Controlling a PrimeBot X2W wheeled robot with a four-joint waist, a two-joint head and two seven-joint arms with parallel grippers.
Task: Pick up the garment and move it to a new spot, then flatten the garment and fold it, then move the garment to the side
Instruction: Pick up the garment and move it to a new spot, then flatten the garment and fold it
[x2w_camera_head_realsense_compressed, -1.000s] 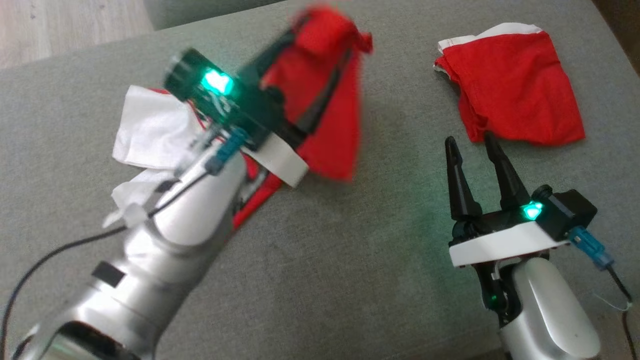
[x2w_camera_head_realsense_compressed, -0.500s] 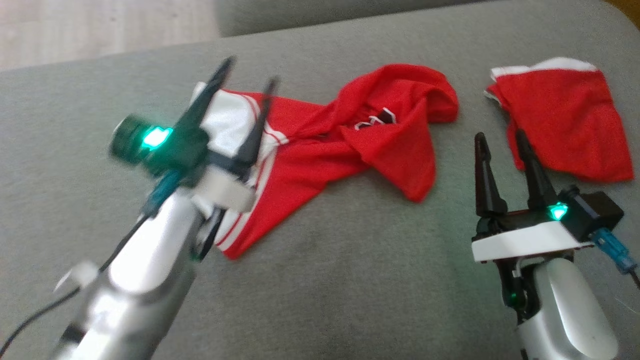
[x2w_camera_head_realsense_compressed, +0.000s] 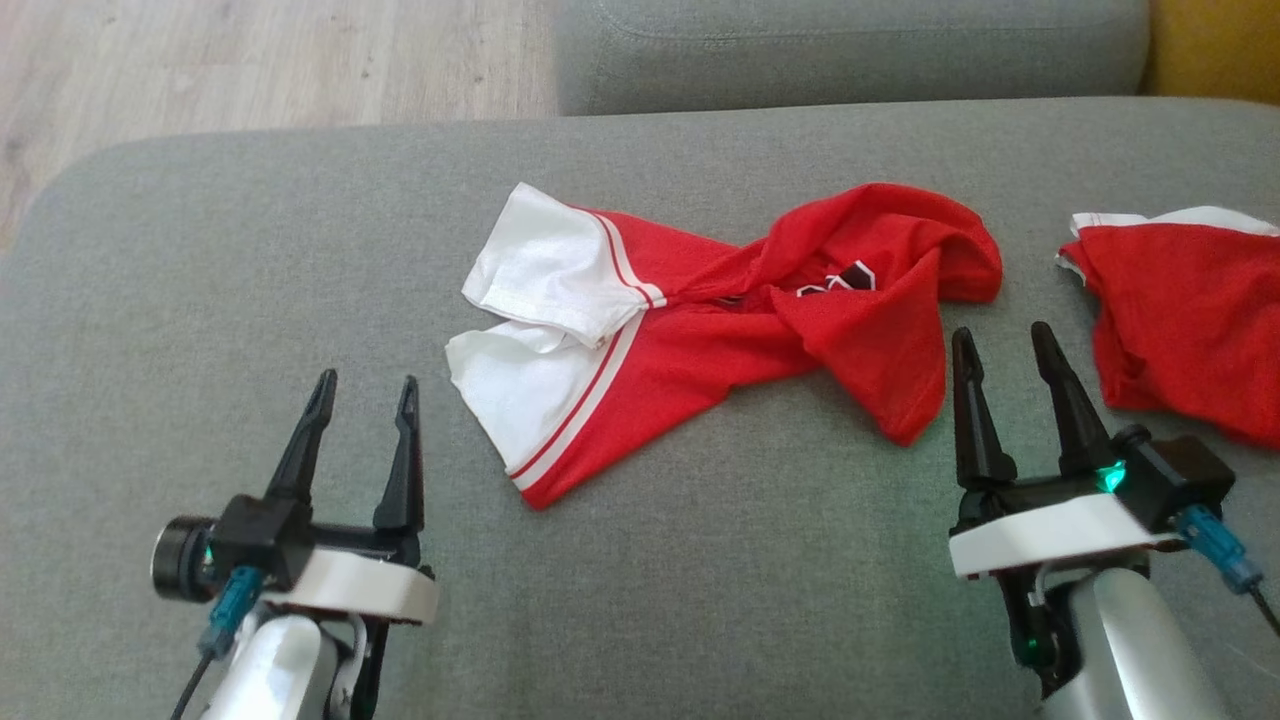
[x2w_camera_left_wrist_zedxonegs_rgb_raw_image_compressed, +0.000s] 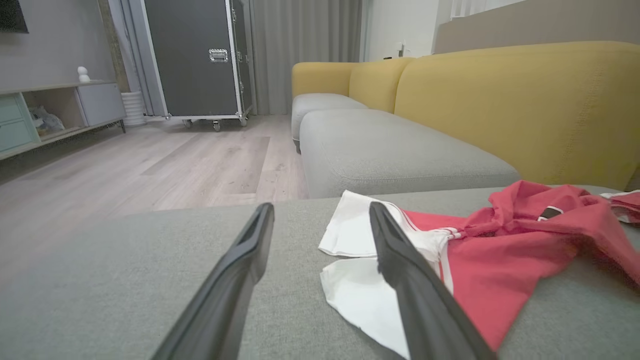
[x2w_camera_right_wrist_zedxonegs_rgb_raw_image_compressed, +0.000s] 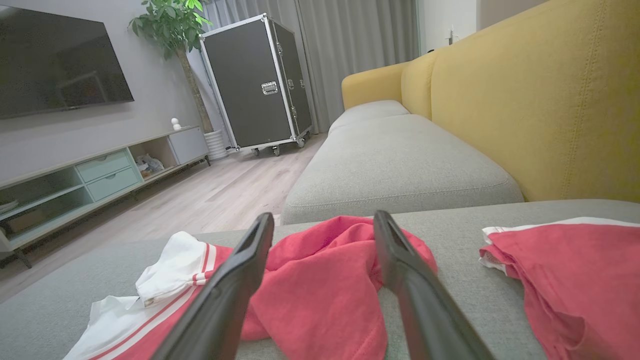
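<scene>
Head view: the garment (x2w_camera_head_realsense_compressed: 720, 330), a red shirt with white sleeves, lies crumpled mid-way across the grey sofa cushion (x2w_camera_head_realsense_compressed: 200, 300). It sits between the two arms, touching neither. The left end effector (x2w_camera_head_realsense_compressed: 366, 380) hovers low left with its fingers apart and nothing in them. The right end effector (x2w_camera_head_realsense_compressed: 1002, 332) is also spread and empty, its tips just beside the red bunched end. A second red garment (x2w_camera_head_realsense_compressed: 1190, 320) lies apart at the right edge.

The flatten step looks like the one in hand. To do it well, take the white sleeve end with the left and the red bunch with the right. Pinch outer edges only, pull apart along the length to undo the mid twist, then lay it down.

The long axis runs left-right and is slightly tilted, with the white end nearer the robot's left and the red end farther right. A dark mark (x2w_camera_head_realsense_compressed: 845, 280) faces up. It may be the collar label, too small to tell.

Left wrist view: the left end effector (x2w_camera_left_wrist_zedxonegs_rgb_raw_image_compressed: 321, 207) is open and aims at the white sleeve (x2w_camera_left_wrist_zedxonegs_rgb_raw_image_compressed: 350, 230). The garment's (x2w_camera_left_wrist_zedxonegs_rgb_raw_image_compressed: 500, 250) red part trails off to the right.

Right wrist view: the right end effector (x2w_camera_right_wrist_zedxonegs_rgb_raw_image_compressed: 323, 216) is open. The red bunch (x2w_camera_right_wrist_zedxonegs_rgb_raw_image_compressed: 320, 280) lies straight ahead between its fingers, white end to the left. The second red garment (x2w_camera_right_wrist_zedxonegs_rgb_raw_image_compressed: 575, 270) is at the right, so avoid snagging it.
</scene>
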